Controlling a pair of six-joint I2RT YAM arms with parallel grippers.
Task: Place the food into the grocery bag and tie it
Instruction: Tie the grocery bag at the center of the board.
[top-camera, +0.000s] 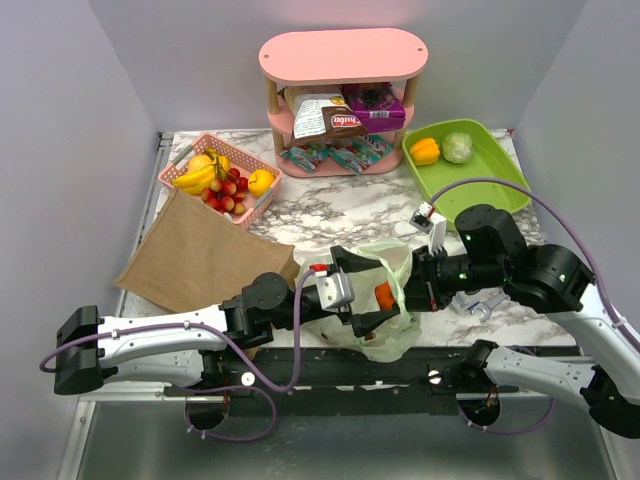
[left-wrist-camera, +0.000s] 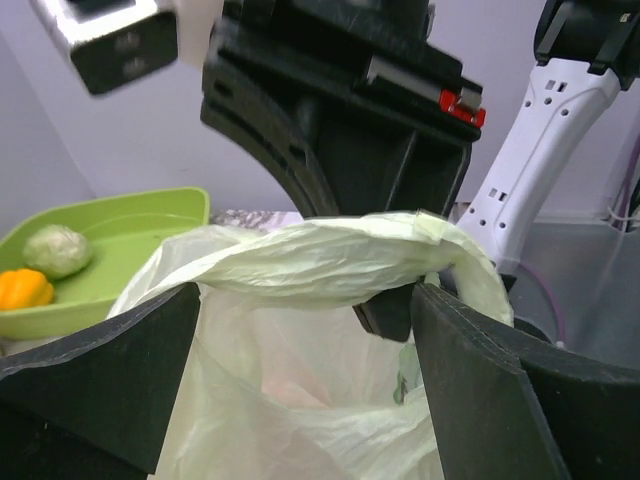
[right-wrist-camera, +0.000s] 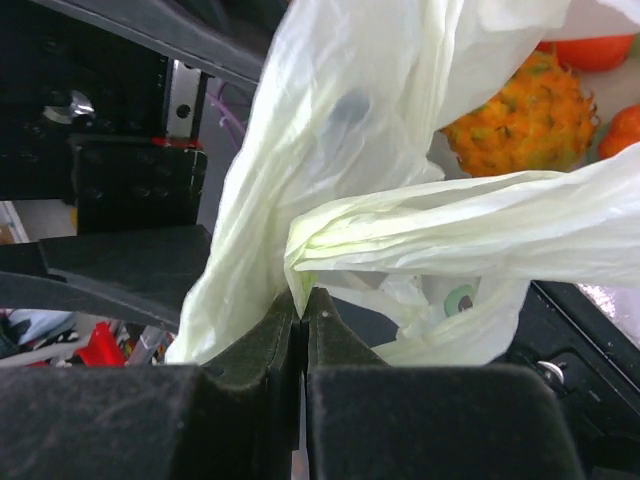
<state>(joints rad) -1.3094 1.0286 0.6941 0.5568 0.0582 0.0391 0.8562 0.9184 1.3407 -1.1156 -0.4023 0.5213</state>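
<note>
The pale-green grocery bag (top-camera: 388, 300) sits crumpled at the table's near edge between both arms, with an orange piece of food (top-camera: 383, 295) showing in its mouth. My right gripper (right-wrist-camera: 303, 298) is shut on a bunched loop handle (right-wrist-camera: 440, 225) of the bag. A spiky orange fruit (right-wrist-camera: 530, 110) shows beyond the film. My left gripper (left-wrist-camera: 305, 300) stands wide open with its fingers (left-wrist-camera: 100, 390) on either side of the bag's film and under the stretched handle (left-wrist-camera: 320, 260). More food lies in the basket, shelf and tray.
A pink basket (top-camera: 190, 163) of bananas and red fruit stands at the back left, beside a flat brown paper bag (top-camera: 200, 255). A pink shelf (top-camera: 343, 60) holds a snack pack (top-camera: 330, 118) and purple box (top-camera: 378, 105). The green tray (top-camera: 490, 160) holds a yellow pepper (top-camera: 425, 150).
</note>
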